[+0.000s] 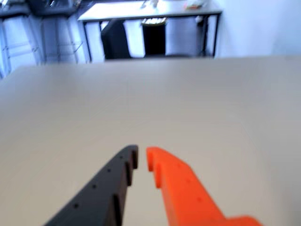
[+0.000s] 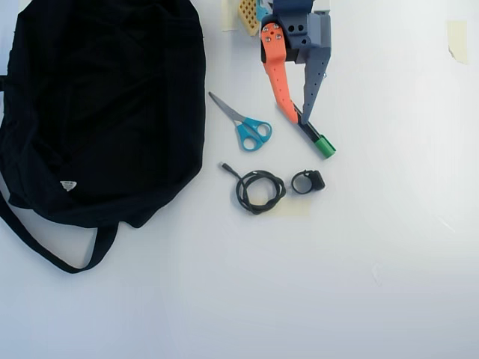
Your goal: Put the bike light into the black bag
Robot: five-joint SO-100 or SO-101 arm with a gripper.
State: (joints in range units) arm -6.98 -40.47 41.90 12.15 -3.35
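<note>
Bike light [image 2: 307,182] on table, just right of coiled cable [image 2: 259,191], well apart from black bag [image 2: 105,105]. Gripper [image 2: 299,118] empty, fingers slightly parted, above green-capped marker [image 2: 317,139]. Risk: descent catches marker or cable instead; the light is tiny

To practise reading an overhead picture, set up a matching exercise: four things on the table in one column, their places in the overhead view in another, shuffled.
Things:
1. black bag
2. scissors
3. coiled cable
4. bike light

Places:
A. right of the cable
B. far left
C. between the bag and the gripper
D. below the scissors

Pairs: 1-B, 2-C, 3-D, 4-A
</note>
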